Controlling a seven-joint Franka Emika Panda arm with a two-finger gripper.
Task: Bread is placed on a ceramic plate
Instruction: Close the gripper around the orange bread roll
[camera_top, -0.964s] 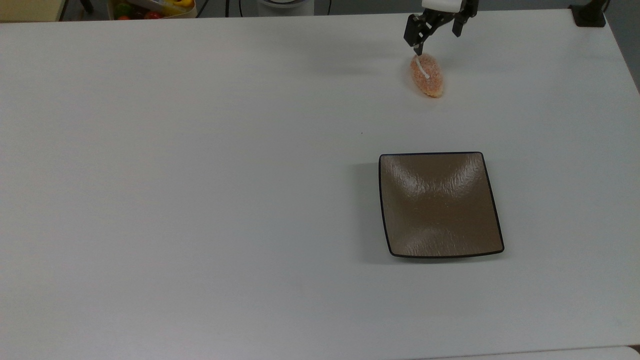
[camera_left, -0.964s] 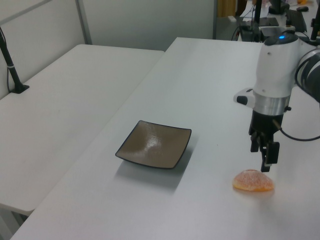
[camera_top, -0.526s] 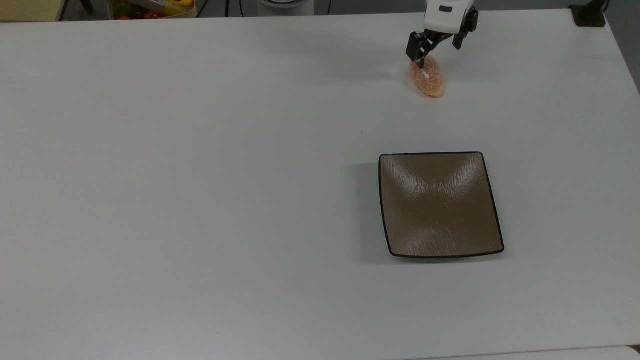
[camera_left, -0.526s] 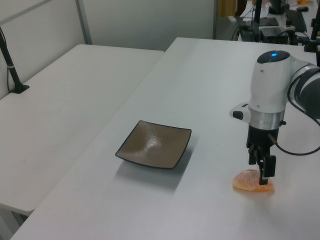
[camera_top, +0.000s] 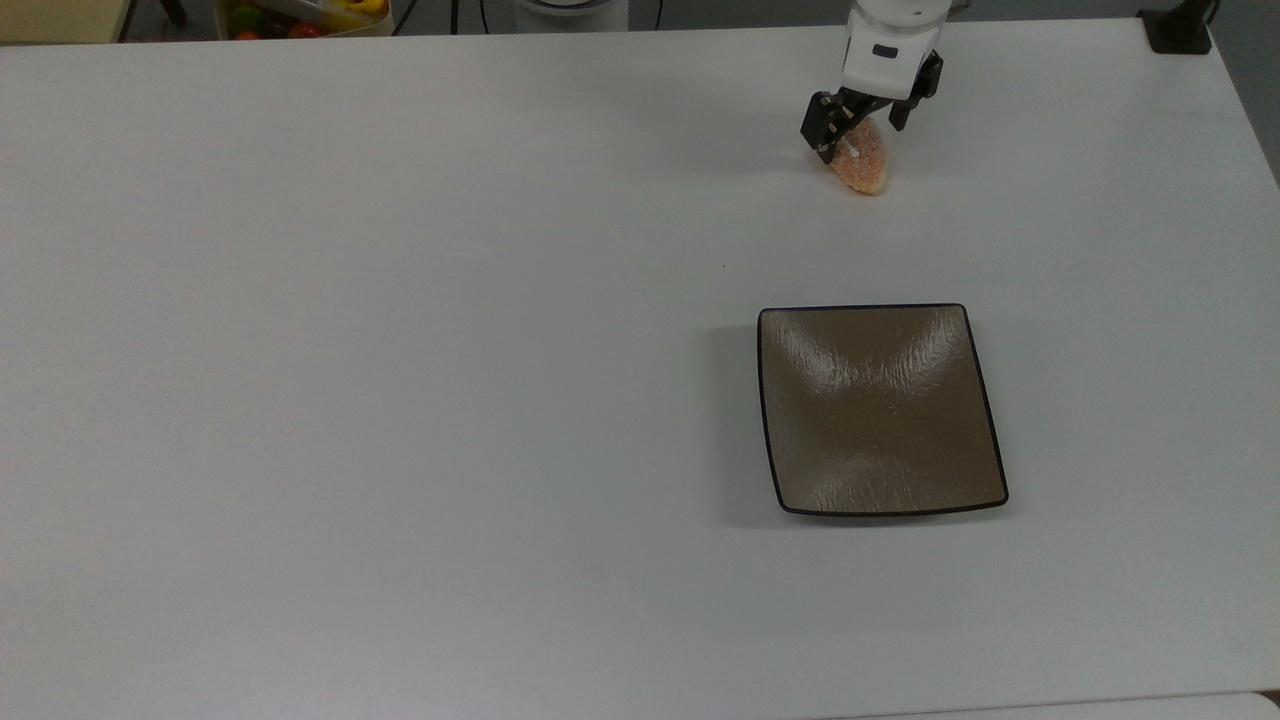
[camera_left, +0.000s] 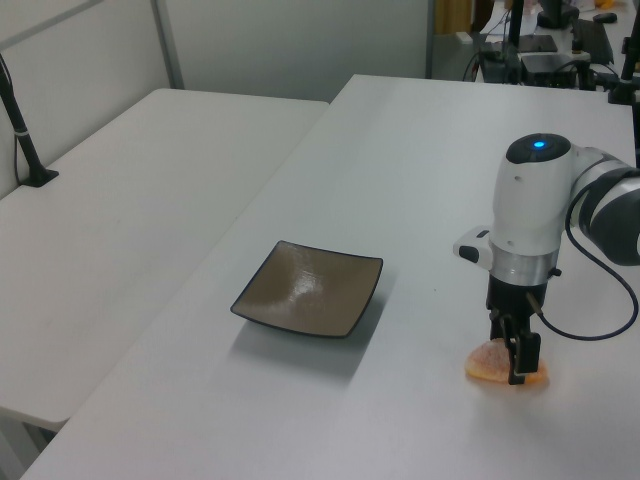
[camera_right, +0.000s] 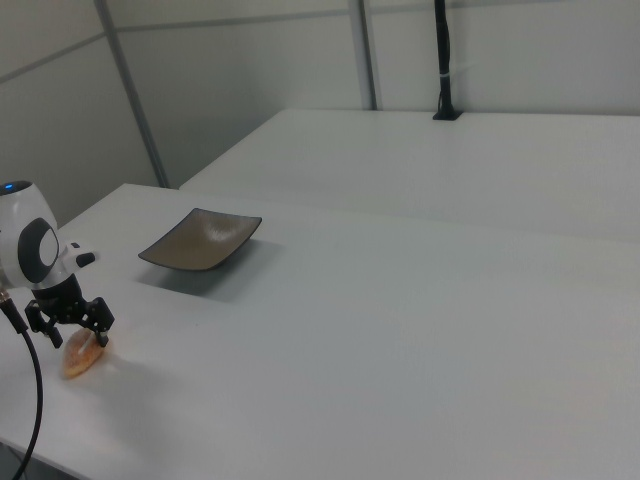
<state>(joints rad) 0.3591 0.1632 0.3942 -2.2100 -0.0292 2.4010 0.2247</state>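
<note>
White table (camera_top: 400, 350): bread (camera_top: 864, 165) between claw (camera_top: 858, 135) fingers (spread).

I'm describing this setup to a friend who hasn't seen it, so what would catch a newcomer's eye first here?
First, the gripper at the far edge of the white table in the top view, its jaws open and lowered astride the small orange-pink bread. Next, the glossy brown ceramic plate, bare, apart from the bread and nearer the top view's bottom edge.
</note>
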